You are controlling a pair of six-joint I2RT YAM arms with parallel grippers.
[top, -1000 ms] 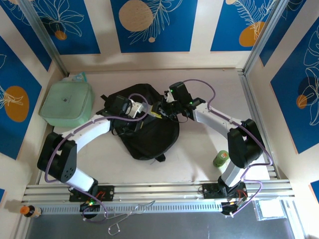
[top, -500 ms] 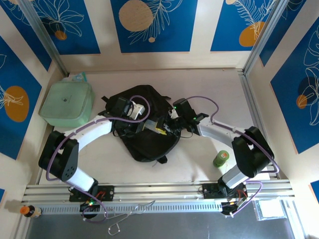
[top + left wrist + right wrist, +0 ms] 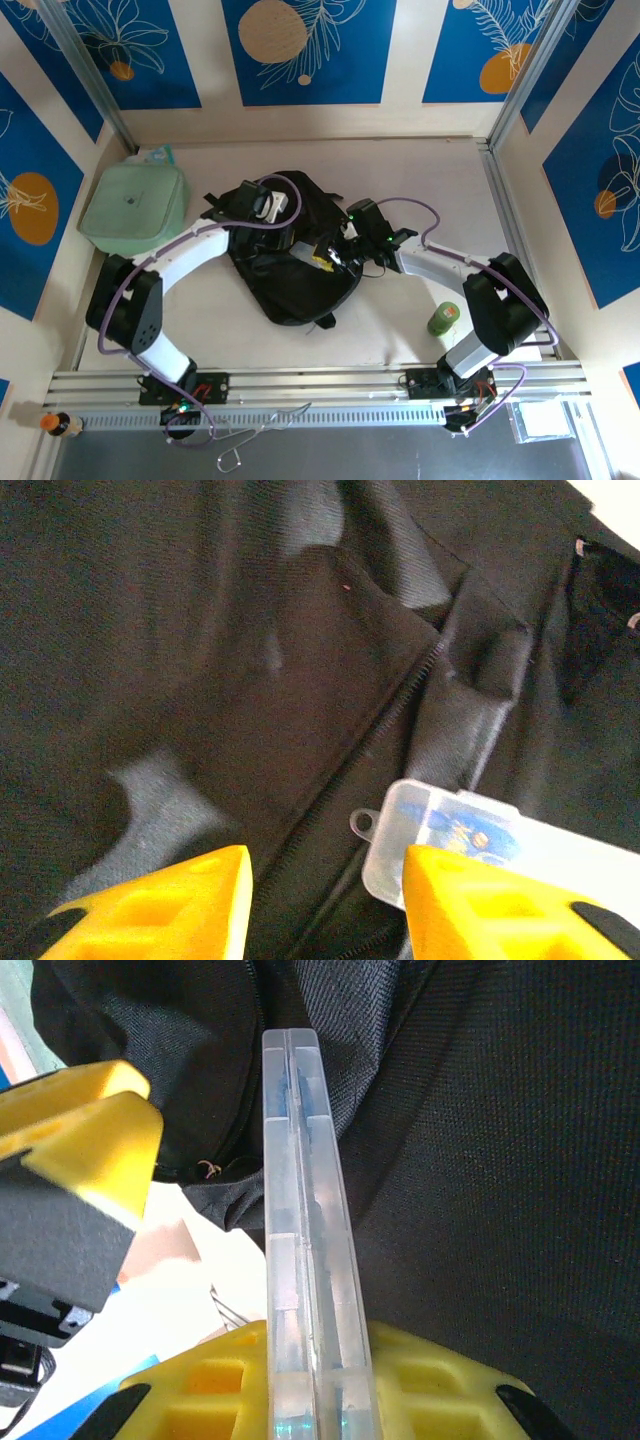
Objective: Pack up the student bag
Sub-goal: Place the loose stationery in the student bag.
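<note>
The bag (image 3: 290, 280) lies mid-table (image 3: 380, 320), between the two arms; at its right side the right gripper (image 3: 335, 256) is clamped on a clear case (image 3: 305, 1260), edge-on against the black fabric; farther back the left gripper (image 3: 325, 875) hangs over the bag's top, fingers apart.

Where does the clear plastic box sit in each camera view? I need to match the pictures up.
Left wrist: the clear plastic box is at lower right, beside the zip.
Right wrist: edge-on down the centre, clamped in the right gripper.
Top external: too small to make out clearly, at the right gripper's tip over the bag's middle.
Shared landmark: the black bag.
</note>
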